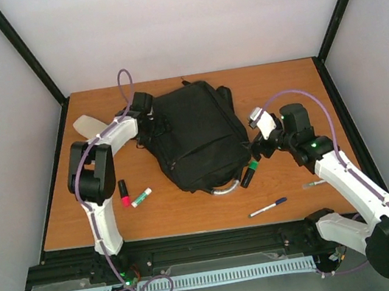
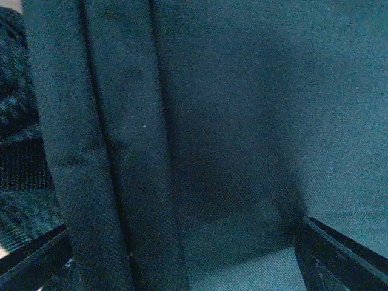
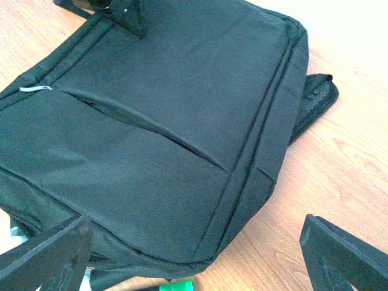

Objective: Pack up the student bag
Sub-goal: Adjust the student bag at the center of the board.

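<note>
Black student bag (image 1: 196, 134); left claw (image 1: 156, 128), right claw (image 1: 257, 151) splayed either side.

Even bright light, soft shadows, left wrist view dim, bluish, grainy, right wrist clear

Student bag (image 1: 196, 134) in the middle of the table (image 1: 282, 86), two markers (image 1: 141, 197) left of it, pen (image 1: 268, 208) in front

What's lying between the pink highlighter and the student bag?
A white-and-green marker lies between them, close beside the pink highlighter. The rest of the stretch up to the student bag is bare. The top view shows it.
</note>
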{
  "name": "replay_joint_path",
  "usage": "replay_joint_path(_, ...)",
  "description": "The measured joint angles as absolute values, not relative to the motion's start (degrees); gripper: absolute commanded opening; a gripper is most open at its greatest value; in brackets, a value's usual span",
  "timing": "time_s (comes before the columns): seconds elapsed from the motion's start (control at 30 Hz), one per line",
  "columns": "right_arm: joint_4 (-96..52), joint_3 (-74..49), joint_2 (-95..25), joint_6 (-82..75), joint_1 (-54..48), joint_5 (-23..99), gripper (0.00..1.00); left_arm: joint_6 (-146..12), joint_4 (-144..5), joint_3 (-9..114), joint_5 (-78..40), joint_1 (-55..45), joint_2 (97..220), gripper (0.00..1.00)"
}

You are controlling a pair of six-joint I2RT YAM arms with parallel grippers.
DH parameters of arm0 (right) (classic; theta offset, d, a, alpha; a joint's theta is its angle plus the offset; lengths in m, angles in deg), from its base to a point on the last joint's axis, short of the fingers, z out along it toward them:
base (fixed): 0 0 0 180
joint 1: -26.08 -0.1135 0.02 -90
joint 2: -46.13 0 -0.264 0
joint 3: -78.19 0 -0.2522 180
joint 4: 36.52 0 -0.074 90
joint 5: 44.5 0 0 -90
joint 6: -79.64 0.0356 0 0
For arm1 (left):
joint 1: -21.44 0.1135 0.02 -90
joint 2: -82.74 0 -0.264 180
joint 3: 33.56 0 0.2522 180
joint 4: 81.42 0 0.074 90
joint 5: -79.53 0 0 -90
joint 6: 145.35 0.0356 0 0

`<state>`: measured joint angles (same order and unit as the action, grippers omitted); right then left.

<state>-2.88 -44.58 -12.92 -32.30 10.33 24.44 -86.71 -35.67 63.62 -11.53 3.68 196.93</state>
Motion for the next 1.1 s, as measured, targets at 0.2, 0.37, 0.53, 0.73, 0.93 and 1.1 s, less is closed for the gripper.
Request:
replay_joint_path(0.2,-2.81,-45.15,-12.85,-33.26,10.85,25.14,0.94,-85.64,-37.0,72.84,-17.8,2.57,204.28,0.85)
replay_joint_path(0.37,-2.83,-45.15,-13.03,-33.52,11.09,25.21,0.94,-81.57,-35.8,83.16,-19.33,-1.17,211.29,0.85)
replay_joint_path(0.53,-2.81,-45.15,-13.79,-33.59,11.33,25.34,0.94,-79.32,-34.55,88.64,-20.2,-5.46,214.83,0.87)
replay_joint_path(0.73,-2.75,-45.15,-13.92,-33.7,11.6,25.32,0.94,-79.04,-30.23,87.55,-16.53,-6.92,211.69,0.9)
replay_joint_path(0.93,-2.48,-45.15,-13.9,-33.98,11.64,25.12,0.94,-79.32,-25.4,79.9,-6.98,-6.02,197.46,0.99)
replay_joint_path(1.1,-1.89,-45.15,-13.73,-34.59,11.68,24.18,0.94,-82.49,-23.71,71.55,2.57,-2.29,183.91,1.0)
